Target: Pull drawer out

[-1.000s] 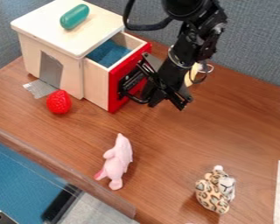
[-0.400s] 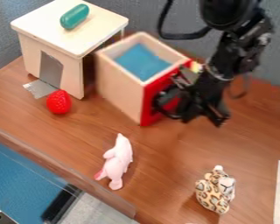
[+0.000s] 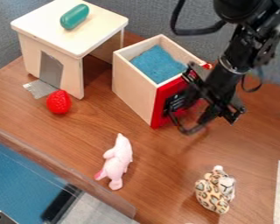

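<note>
At your upper left lies a teal, capsule-shaped toy point(image 3: 75, 16). Below it you have a bumpy red toy strawberry point(image 3: 58, 102) on the brown wood-grain tabletop point(image 3: 166, 175), just beside a silvery, rectangular patch point(image 3: 39, 89). Nearer you is a pink toy animal point(image 3: 117, 162); well apart to its right, you see a leopard-spotted plush animal point(image 3: 215, 190).

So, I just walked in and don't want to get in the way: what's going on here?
A robot arm is at the red front of a drawer. The drawer stands on the table, all the way out of its cabinet, with something blue inside. A green toy lies on the cabinet's top.
</note>
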### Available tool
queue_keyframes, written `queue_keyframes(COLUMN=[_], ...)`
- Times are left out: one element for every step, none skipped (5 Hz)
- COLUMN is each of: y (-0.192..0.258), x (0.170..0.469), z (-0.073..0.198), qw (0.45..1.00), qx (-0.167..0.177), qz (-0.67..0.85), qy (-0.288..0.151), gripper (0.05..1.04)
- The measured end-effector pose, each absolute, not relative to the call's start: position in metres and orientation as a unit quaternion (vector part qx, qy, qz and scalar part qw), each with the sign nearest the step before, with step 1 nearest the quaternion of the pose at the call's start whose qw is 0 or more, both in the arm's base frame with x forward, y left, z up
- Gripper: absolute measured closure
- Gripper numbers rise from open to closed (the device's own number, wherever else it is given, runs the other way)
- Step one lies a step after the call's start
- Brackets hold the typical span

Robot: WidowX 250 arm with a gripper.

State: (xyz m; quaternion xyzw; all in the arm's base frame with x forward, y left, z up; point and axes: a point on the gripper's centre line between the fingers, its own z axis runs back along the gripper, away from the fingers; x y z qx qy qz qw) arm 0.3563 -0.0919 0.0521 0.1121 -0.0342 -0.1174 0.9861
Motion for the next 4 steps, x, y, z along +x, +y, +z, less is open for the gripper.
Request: queue_keyframes(y=[-0.086, -0.085, -0.080, -0.076], x=[0.361, 0.359, 0.358, 0.358], z=[0.058, 0.061, 0.090, 0.098], qw=[0.990, 0.992, 0.994, 0.994], qx=[0.099, 0.079, 0.043, 0.035], qz=[-0.099, -0.096, -0.094, -0.101], qy=[-0.030, -0.021, -0.041, -0.037], gripper=[0.114, 0.081, 0.083, 0.083])
